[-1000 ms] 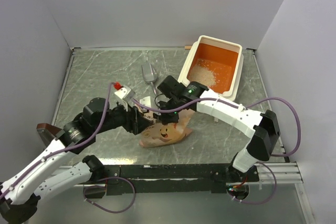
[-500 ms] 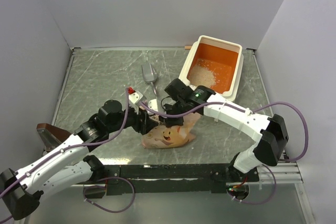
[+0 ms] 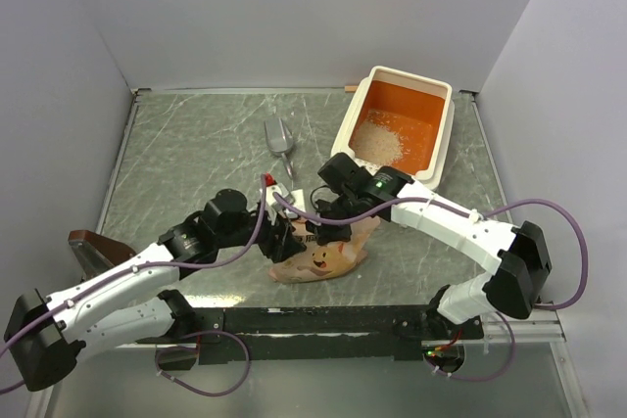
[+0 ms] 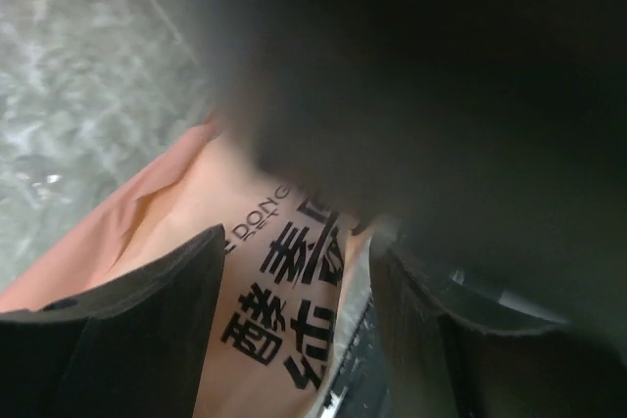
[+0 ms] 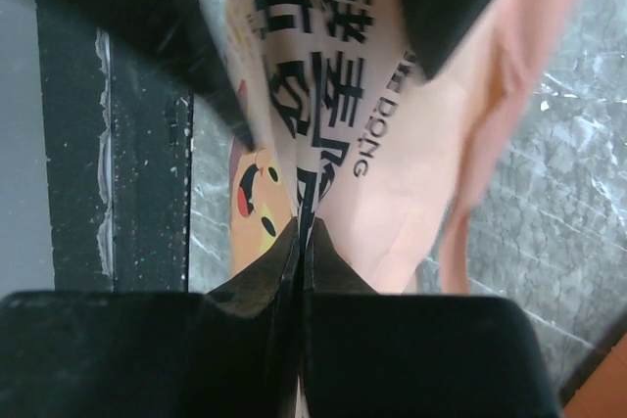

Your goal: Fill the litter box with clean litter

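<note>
Even bright overhead light, soft shadows, blurred dark wrist close-ups

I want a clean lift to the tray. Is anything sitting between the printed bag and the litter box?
Nothing visible lies on the table between the bag and the litter box. The metal scoop lies off to the left of that line, and only the right arm itself reaches over it.

Bag (image 3: pixel 323 259), scoop (image 3: pixel 278 136) — obstacles near litter box (image 3: pixel 408 73).

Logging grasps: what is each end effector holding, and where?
The right end effector pinches the paper bag beside its cartoon face; the left end effector straddles it, grip unclear.
</note>
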`<state>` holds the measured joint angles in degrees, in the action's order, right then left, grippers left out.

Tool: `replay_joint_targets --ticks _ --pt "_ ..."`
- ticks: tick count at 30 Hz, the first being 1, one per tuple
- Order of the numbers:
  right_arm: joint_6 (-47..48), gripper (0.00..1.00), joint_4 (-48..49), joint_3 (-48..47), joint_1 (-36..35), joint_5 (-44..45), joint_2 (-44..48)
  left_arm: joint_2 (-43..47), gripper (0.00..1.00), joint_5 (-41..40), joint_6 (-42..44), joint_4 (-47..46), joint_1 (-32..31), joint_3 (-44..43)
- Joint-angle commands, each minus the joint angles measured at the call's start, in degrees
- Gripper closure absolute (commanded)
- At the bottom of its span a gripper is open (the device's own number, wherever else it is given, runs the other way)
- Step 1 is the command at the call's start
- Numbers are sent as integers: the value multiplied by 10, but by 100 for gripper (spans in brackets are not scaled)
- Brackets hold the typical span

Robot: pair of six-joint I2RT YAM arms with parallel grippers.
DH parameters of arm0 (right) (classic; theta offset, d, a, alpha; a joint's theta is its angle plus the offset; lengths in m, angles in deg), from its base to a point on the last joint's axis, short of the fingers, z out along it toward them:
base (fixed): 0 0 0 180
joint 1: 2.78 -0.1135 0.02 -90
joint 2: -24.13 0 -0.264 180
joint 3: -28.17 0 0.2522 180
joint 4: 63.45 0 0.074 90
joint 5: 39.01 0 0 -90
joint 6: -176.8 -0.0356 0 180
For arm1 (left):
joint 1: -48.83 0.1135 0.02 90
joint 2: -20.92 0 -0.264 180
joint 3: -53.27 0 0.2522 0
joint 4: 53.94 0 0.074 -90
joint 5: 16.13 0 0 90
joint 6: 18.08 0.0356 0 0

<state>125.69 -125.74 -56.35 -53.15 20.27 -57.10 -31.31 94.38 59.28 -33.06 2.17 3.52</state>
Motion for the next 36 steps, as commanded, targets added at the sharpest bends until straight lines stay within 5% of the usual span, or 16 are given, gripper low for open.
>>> replay_joint_targets --ticks 1,13,22,28,29,31,36 --pt "21 100 112 -25 4 -76 67 -9 36 42 8 11 -45 14" --pt "5 100 132 -5 19 -80 94 12 41 -5 10 1 -97 43" --pt "-35 100 207 59 38 -58 152 -27 98 -36 2 8 -115 33" --pt "-72 100 221 68 40 -37 169 11 99 -132 -1 32 -115 15" --pt "-84 96 230 67 40 -23 172 18 99 -154 1 40 -115 2" --pt "-93 71 237 65 40 -6 175 34 99 -165 22 61 -115 -13" --pt "-87 56 241 59 42 32 190 40 99 -172 88 131 -115 -59"
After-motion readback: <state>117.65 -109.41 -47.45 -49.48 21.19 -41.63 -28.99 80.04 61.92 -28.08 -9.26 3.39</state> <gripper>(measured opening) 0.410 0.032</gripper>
